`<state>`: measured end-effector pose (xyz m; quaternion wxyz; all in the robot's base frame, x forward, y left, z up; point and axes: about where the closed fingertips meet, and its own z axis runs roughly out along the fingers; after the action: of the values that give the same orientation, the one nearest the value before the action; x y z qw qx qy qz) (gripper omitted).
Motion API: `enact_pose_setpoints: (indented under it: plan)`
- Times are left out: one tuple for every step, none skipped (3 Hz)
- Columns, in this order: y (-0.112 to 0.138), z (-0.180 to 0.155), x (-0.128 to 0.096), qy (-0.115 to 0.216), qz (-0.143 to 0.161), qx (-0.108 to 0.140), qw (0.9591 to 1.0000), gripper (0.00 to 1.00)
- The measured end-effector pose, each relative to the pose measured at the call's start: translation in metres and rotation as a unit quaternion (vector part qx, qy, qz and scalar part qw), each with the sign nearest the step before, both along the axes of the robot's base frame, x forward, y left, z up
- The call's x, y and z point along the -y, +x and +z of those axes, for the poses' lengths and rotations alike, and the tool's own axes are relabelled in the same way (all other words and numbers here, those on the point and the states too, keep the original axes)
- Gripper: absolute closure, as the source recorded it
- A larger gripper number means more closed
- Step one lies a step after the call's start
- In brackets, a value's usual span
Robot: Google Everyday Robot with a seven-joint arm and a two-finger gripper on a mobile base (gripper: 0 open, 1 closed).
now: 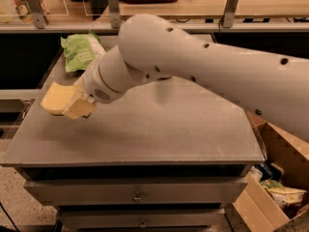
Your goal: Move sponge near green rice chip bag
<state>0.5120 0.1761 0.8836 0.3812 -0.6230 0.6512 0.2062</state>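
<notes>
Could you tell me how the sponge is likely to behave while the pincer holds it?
Probably light: the pincer, at the left edge of the table, holds the sponge by one end without visible sag. Likely soft, so it may squash or twist in the grip. Its thick, flat shape should not roll once set by the green rice chip bag.

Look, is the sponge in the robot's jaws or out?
In. The gripper, by the table's left edge, has its jaws shut on the sponge.
</notes>
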Motion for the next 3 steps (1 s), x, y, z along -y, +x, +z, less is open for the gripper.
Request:
enact_pose_setpoints:
  plan:
    - [0.035, -0.011, -0.010, -0.003, -0.026, -0.009, 0.9996, 1.00]
    - [0.066, -0.016, -0.019, -0.009, -0.052, -0.010, 0.9986, 1.00]
    - [0.096, -0.019, -0.024, -0.006, -0.080, -0.013, 0.9967, 1.00]
